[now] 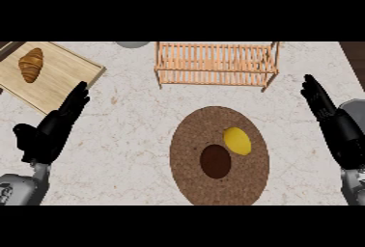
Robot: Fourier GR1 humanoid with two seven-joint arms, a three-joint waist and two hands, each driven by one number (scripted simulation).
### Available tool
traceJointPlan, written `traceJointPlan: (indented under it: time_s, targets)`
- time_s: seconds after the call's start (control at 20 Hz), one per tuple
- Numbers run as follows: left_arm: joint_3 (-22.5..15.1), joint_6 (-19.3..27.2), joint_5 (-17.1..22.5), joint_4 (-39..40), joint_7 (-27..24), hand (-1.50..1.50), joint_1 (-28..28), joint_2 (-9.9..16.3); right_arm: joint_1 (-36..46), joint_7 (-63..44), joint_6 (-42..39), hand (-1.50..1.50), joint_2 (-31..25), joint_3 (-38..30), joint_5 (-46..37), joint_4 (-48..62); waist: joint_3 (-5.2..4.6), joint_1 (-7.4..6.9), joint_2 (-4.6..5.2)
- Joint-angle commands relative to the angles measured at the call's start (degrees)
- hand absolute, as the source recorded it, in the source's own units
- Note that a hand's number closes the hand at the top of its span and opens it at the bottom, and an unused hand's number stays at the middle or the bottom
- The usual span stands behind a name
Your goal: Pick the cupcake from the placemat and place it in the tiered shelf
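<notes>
Plainly, the cupcake (215,161) sits untouched on the round placemat (191,144), a lemon (237,141) just beside it. The tiered shelf (216,63) waits beyond. Both hands, left (51,129) and right (329,119), rest open and hold nothing; the pick looks not yet begun.

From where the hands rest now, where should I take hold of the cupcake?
Grip the cupcake around its round sides, coming down from above with the right hand. It sits upright on the placemat, but the lemon crowds its far right side.
</notes>
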State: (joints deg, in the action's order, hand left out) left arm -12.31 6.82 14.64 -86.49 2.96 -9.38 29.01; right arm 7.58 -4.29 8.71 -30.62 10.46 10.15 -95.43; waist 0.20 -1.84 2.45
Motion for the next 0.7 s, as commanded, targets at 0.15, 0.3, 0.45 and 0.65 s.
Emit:
traceJointPlan:
  time_s: [0.15, 0.3, 0.45, 0.65]
  targets:
    - [-2.61, 3.98, -4.83, 2.66, -1.48, 0.0, -3.76, -5.57, 12.72, 0.24, -14.29, -1.5, 5.52, 5.02, 7.9, 8.65, -0.14, 0.03, -1.68]
    - [-2.83, 3.53, -3.37, 0.49, -1.65, 0.0, -2.61, -6.04, 4.28, -1.77, -9.14, -1.5, 21.63, 2.14, 24.52, 9.14, 2.19, -0.25, 1.56]
    - [-3.96, 3.93, -4.35, 1.02, -0.95, 0.0, -3.5, -6.83, 11.92, 2.17, -4.26, 1.5, -0.76, 5.97, -9.19, 12.53, -0.69, 0.08, -1.71]
    - [-4.32, 4.98, -6.16, 4.63, -4.22, 0.0, -2.18, -8.97, 8.65, 19.46, 6.11, -1.5, 16.18, 3.25, -7.06, 27.12, -0.06, 0.56, -1.63]
